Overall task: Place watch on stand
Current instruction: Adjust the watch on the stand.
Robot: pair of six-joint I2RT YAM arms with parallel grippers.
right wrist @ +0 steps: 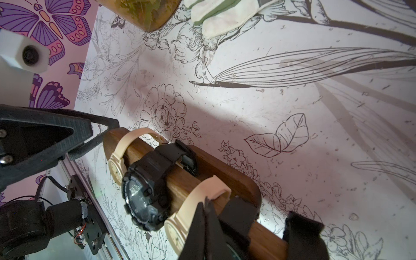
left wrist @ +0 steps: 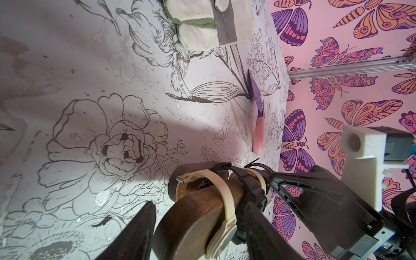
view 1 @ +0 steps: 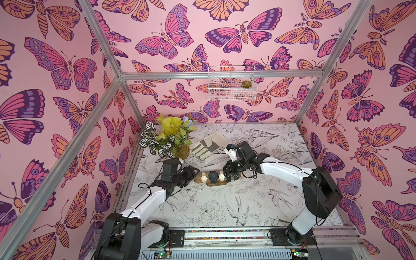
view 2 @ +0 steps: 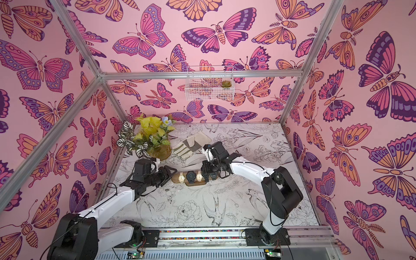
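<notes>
Left hand (view 1: pixel 195 173) open at stand (view 1: pixel 198 179) end; right hand (view 1: pixel 227 175) closed there.

Pink butterfly-print walls (view 1: pixel 180 33) surround a floral-sketch tabletop (view 1: pixel 225 202).

I'm working inside a staged test booth in a lab, not a lived-in room: aluminium frame bars (view 1: pixel 221 75) hold pink butterfly-print panels (view 1: pixel 67 67), the desk (view 1: pixel 225 202) wears a printed flower sheet, and both arms bolt to a metal rail (view 1: pixel 225 235) along its front edge.
</notes>
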